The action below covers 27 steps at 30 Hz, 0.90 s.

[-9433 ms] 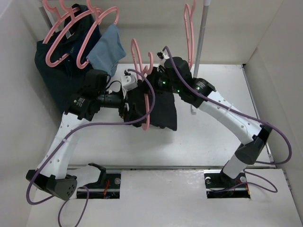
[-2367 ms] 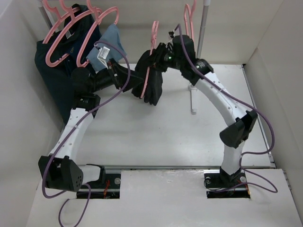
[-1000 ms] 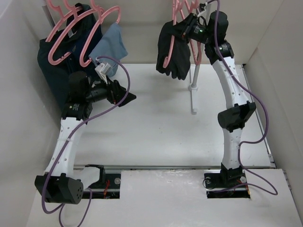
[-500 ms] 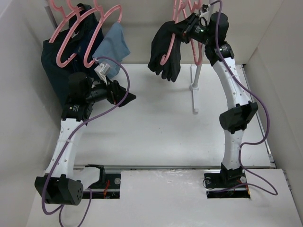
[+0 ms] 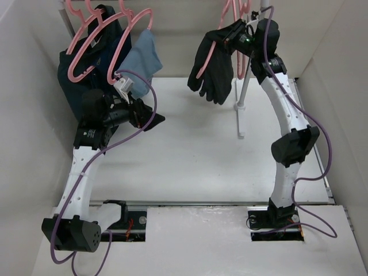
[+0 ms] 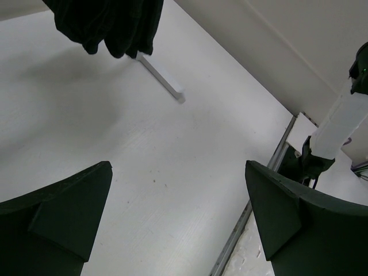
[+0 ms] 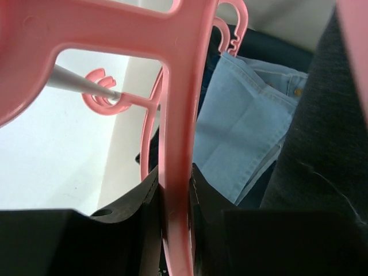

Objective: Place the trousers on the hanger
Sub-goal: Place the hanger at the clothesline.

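Observation:
The black trousers [image 5: 214,66] hang folded over a pink hanger [image 5: 202,64] high at the back, beside the rack pole. My right gripper [image 5: 237,35] is shut on that hanger; in the right wrist view its jaws clamp the pink bar [image 7: 176,172], with the trousers [image 7: 322,161] at the right edge. My left gripper [image 5: 154,118] is open and empty above the table's left part. In the left wrist view its fingers [image 6: 63,213] stand wide apart over the bare table, and the trousers' hem [image 6: 112,26] hangs at the top.
A grey rack pole [image 5: 248,69] stands on a base [image 5: 239,118] at the back right. At the back left hang pink hangers [image 5: 92,43] with a dark navy garment [image 5: 77,77] and a light-blue cloth [image 5: 138,57]. White walls enclose the table [image 5: 195,155].
My right arm lifted the hanger with the trousers up to the rack top and shifted it slightly right. My left gripper drew back left and stays open.

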Available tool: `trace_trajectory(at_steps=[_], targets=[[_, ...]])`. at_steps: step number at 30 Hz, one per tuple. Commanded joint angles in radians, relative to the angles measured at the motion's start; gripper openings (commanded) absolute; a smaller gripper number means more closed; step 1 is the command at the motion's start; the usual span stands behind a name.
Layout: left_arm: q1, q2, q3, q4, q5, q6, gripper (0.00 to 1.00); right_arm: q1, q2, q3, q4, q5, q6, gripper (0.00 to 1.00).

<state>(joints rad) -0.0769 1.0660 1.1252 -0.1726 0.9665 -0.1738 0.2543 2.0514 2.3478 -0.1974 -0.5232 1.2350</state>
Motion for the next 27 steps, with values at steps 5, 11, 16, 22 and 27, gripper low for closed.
trace_trajectory(at_steps=[5,11,16,22,27], targets=[[0.003,-0.038,-0.011,0.022,0.0,-0.003,1.0,-0.055,-0.206,-0.182,0.133,0.091,0.035,0.31],[0.003,-0.038,-0.021,0.054,0.011,-0.021,1.0,-0.055,-0.227,-0.212,0.133,0.051,0.003,0.52],[0.003,-0.047,-0.03,0.055,0.011,-0.021,1.0,-0.055,-0.27,-0.252,0.133,0.029,-0.051,0.99],[0.012,-0.047,-0.03,0.035,0.011,-0.01,1.0,-0.033,-0.371,-0.413,0.133,0.029,-0.14,0.99],[0.012,-0.057,-0.03,0.006,0.001,0.023,1.0,-0.01,-0.536,-0.623,0.086,0.089,-0.261,0.99]])
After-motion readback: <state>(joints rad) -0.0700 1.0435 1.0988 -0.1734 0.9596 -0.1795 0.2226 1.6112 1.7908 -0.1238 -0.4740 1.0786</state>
